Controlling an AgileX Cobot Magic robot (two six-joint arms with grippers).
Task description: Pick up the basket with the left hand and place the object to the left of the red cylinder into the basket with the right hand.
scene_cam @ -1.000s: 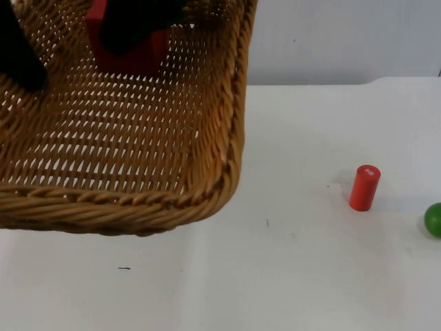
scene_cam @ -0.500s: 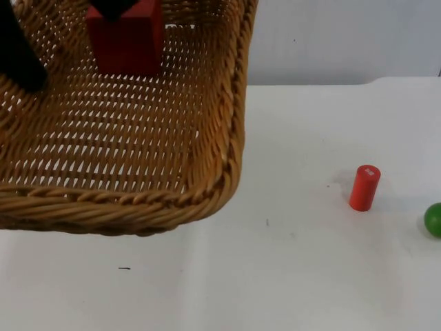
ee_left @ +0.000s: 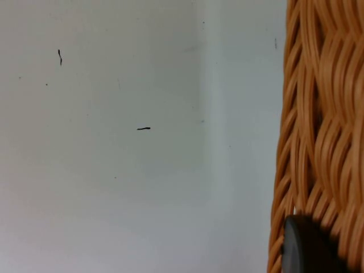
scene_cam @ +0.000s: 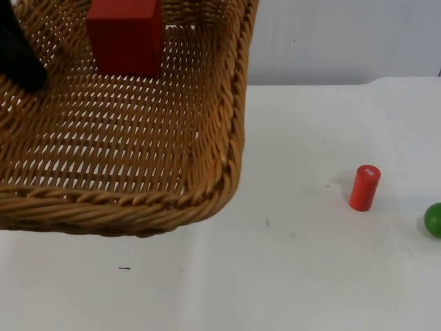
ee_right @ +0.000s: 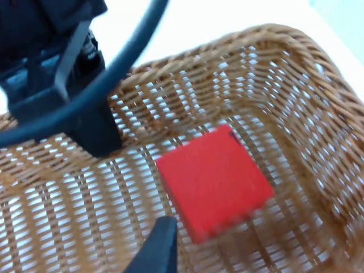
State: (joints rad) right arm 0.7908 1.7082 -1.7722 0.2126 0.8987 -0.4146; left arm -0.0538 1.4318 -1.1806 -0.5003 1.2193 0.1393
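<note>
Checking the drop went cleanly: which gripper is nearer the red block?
Right, as far as I can judge. The right gripper hovers just above the red block; the left gripper grips the basket rim beside it.

The basket (scene_cam: 131,158) runs off at nine and twelve o'clock; the green ball (scene_cam: 433,219) (three o'clock) is clipped too.

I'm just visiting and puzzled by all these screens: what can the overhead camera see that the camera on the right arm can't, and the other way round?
Only the top view takes in the white table with the red cylinder standing on it and a green ball beside that. Only the right wrist view looks down past the right gripper's fingertip, above the basket. Both show the wicker basket held up by the left gripper, with the red block lying inside it.
</note>
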